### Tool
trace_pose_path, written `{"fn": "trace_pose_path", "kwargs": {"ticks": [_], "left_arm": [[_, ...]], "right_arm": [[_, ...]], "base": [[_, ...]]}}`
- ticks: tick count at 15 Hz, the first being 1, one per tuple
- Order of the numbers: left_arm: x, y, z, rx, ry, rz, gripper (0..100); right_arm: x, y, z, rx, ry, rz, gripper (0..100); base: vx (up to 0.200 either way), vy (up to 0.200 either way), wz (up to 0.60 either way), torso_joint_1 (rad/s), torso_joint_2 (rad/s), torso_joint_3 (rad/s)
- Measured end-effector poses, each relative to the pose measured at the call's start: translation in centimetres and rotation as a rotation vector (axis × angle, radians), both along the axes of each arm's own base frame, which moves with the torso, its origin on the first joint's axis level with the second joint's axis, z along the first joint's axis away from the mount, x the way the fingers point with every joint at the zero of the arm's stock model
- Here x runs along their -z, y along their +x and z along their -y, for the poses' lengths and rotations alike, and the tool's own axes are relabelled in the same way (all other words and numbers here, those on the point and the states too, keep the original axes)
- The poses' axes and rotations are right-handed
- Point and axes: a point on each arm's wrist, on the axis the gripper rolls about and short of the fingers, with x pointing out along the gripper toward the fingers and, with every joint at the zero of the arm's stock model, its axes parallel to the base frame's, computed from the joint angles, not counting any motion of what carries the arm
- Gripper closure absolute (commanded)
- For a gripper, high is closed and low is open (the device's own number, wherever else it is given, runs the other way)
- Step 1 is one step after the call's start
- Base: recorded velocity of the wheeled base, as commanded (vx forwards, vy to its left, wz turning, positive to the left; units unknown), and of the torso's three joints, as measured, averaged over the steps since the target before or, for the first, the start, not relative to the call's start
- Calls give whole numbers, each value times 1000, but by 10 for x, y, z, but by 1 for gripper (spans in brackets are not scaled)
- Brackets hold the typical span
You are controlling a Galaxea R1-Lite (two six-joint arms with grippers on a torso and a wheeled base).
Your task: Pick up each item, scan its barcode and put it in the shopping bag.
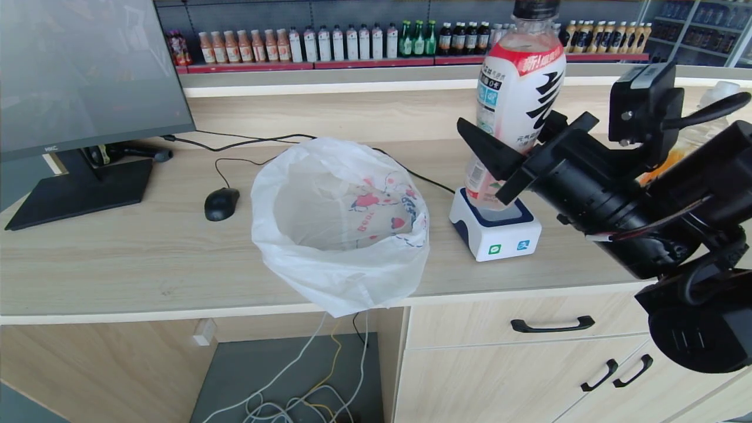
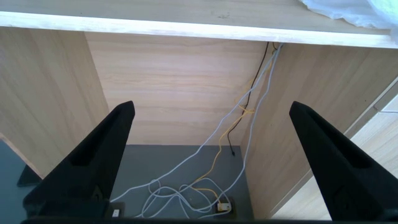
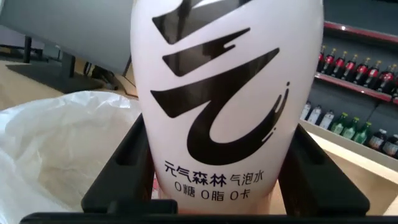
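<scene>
Head view: the right gripper (image 1: 517, 154) holds a drink bottle (image 1: 520, 88) upright, its fingers (image 1: 487, 154) clamped on the lower body. The bottle's base is over the scanner (image 1: 496, 232) at the right of the tabletop (image 1: 147, 258); whether the two touch cannot be told. The open shopping bag (image 1: 341, 258) sits just left of the scanner, at the near edge.

Left wrist view: the left gripper (image 2: 211, 112) hangs below the tabletop edge with its fingers wide apart and empty, facing loose cables (image 2: 186, 193).

Right wrist view: the fingers (image 3: 124, 162) press both sides of the bottle (image 3: 227, 93), with the bag (image 3: 56, 143) beyond.

The bottle looks full, so fairly heavy. Its smooth wrap is probably slippery and its walls slightly yielding, so a firm hold around the mid-body suits it.
</scene>
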Motion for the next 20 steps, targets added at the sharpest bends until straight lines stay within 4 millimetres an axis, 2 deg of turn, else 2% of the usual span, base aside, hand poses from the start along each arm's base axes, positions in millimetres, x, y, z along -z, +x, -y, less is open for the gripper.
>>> {"fn": "trace_pose_path", "kwargs": {"ticks": [4,7,14,20], "left_arm": [[0,0,0,0,0,0,0],[0,0,0,0,1,0,0],[0,0,0,0,0,0,0],[0,0,0,0,-1,-1,0]], "right_arm": [[5,-3,1,42,259,-227,100],[5,-2,5,137,373,-270,100],[2,2,6,215,386,-204,100],[15,-3,1,201,348,-231,100]], "base": [[0,0,0,0,0,0],[0,0,0,0,0,0],[0,0,0,0,0,0],[0,200,0,1,2,3]]}}
